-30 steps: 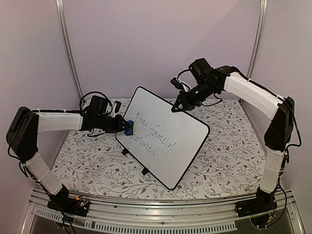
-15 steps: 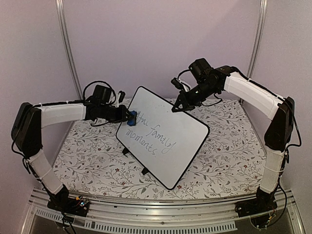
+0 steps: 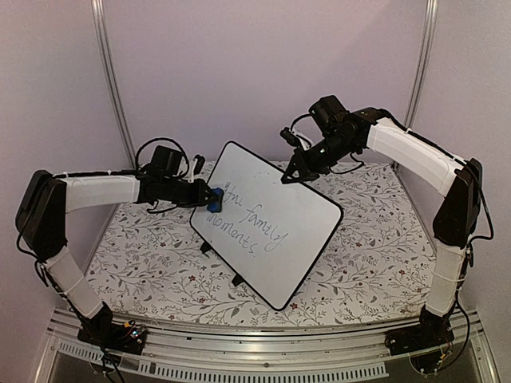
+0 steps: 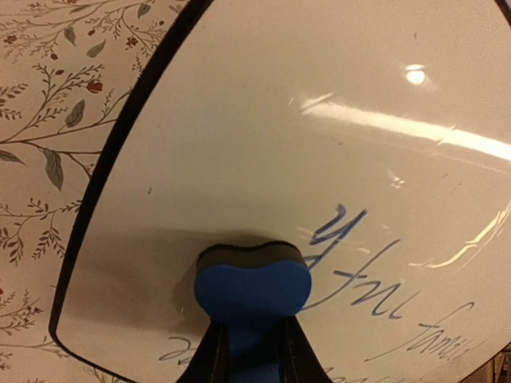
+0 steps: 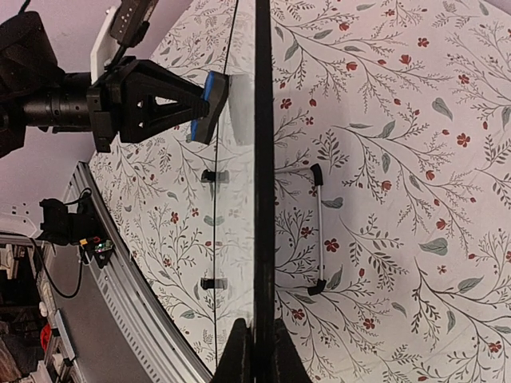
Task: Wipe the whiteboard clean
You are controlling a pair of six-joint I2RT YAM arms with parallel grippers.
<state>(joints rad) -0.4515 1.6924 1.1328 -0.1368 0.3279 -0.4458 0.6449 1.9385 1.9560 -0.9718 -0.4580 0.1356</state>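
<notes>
The left gripper pinches the eraser against the whiteboard, mid-table. The right gripper clamps the whiteboard's far edge.

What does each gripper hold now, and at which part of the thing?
Left gripper: blue eraser, by its rear end. Right gripper: whiteboard, by its upper frame edge.

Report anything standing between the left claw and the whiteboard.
Nothing but the eraser. The left claw holds only a blue foam eraser block, which appears pressed against the large black-framed whiteboard at the start of the handwriting.
</notes>
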